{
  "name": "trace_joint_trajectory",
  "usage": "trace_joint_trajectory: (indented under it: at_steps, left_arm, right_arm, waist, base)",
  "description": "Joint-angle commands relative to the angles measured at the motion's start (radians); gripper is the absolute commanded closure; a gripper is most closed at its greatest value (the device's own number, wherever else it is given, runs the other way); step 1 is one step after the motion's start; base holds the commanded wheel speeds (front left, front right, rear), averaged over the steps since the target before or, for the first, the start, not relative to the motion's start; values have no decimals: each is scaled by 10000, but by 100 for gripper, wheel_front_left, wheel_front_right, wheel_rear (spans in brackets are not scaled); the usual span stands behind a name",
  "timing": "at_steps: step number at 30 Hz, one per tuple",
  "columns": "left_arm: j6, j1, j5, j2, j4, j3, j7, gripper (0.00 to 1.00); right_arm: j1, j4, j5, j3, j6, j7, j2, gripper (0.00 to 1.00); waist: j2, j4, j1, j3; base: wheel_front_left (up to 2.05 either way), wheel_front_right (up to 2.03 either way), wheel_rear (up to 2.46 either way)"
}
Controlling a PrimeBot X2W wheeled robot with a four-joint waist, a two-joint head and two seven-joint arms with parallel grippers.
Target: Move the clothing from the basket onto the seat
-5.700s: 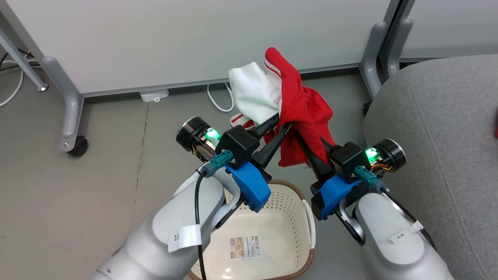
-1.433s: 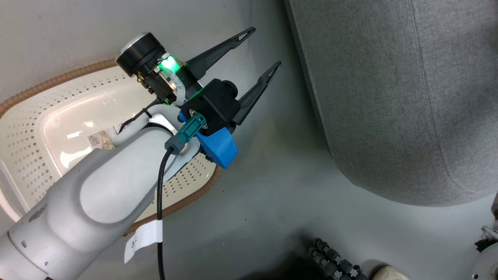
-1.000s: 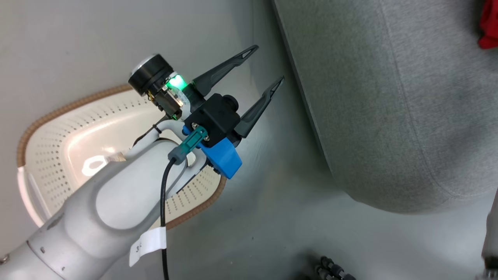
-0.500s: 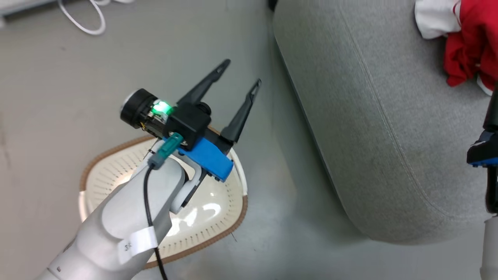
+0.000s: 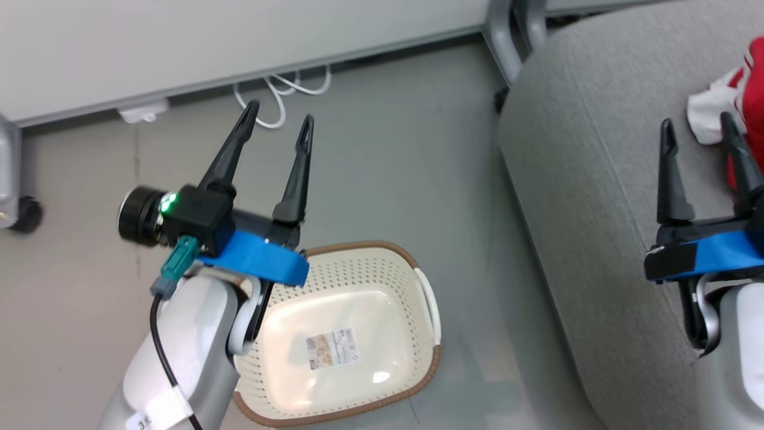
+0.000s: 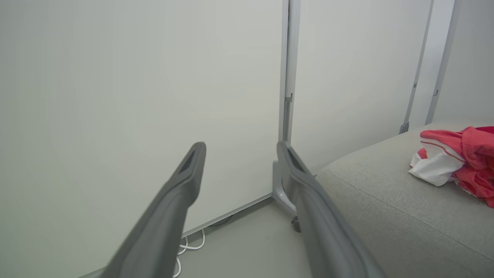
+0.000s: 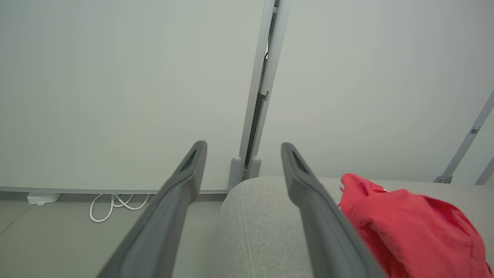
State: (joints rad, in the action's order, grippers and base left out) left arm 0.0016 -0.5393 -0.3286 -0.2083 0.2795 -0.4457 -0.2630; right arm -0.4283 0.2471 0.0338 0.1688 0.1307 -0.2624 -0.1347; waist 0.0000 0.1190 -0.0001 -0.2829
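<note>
Clothing (image 5: 749, 89) lies heaped on the seat (image 5: 585, 179); the basket (image 5: 382, 251) beside the seat holds no garment. Left fingers (image 5: 296, 173) stand wide off the seat, right fingers (image 5: 669, 179) wide over the seat near the heap, both empty. Lifting the right arm straight up should avoid snagging loose fabric.

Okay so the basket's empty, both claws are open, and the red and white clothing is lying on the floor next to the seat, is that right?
Not quite: the clothing lies on the seat, not on the floor, as the left wrist view shows. The rest holds: the basket is empty and the left claw and right claw are open.
</note>
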Motion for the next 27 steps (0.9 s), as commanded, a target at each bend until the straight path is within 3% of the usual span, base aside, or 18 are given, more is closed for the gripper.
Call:
trace_joint_trajectory:
  at_steps: [1, 13, 27]
  left_arm:
    - [-45, 322, 126, 56, 4, 177, -23, 0]
    - [-469, 2176, 1113, 851, 64, 2391, -24, 0]
    - [-870, 3885, 1918, 1499, -630, 4030, -24, 0]
  right_arm:
    - [184, -1, -21, -84, 1, -36, 19, 0]
    - [962, 221, -270, -874, 1, -38, 386, 0]
    - [2248, 429, -597, -1189, 1, -38, 797, 0]
  waist:
    - [0, -492, 1, 493]
    - [0, -1387, 1, 1753]
    - [0, -1594, 1, 2431]
  base:
    - [0, 0, 0]
    - [0, 0, 0]
    - [0, 0, 0]
